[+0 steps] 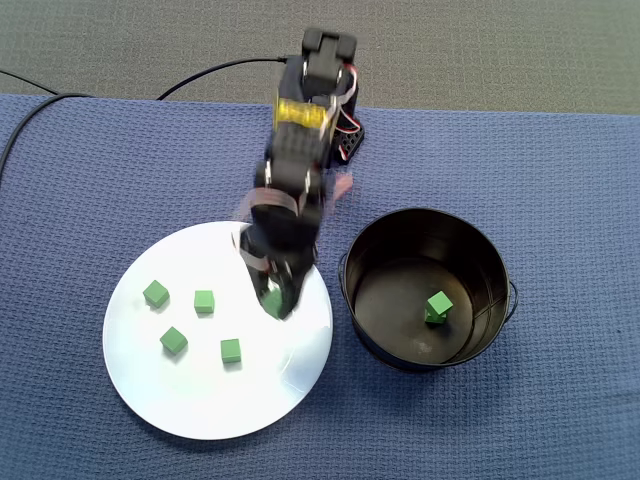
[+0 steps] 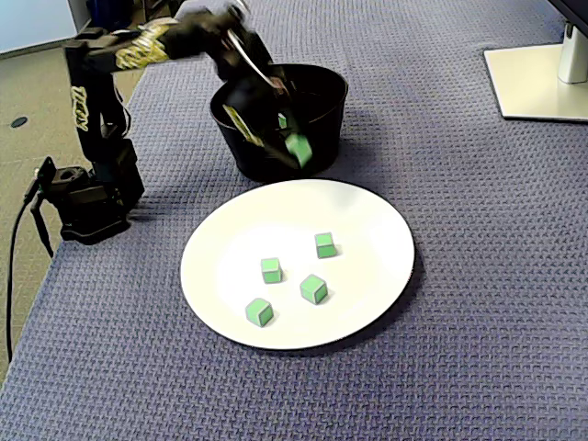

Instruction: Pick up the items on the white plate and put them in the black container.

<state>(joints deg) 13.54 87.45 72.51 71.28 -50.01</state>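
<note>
You have two cubes lying in the container [image 1: 490, 300]. Your gripper [image 2: 292, 147] is closed tight on a third cube [image 2: 299, 150], held off the plate [image 1: 200, 400] on the container side. Four cubes [image 2: 271, 269] are left on the plate, spaced well apart, so each looks easy to reach. The container's near wall is just beside your load; I'd clear its rim before crossing. The mat [image 1: 560, 180] around gives open room.

Black container [image 1: 478, 258] just beside white plate [image 1: 200, 395], four cubes [image 1: 204, 301] scattered, mat [image 1: 560, 170] open
</note>
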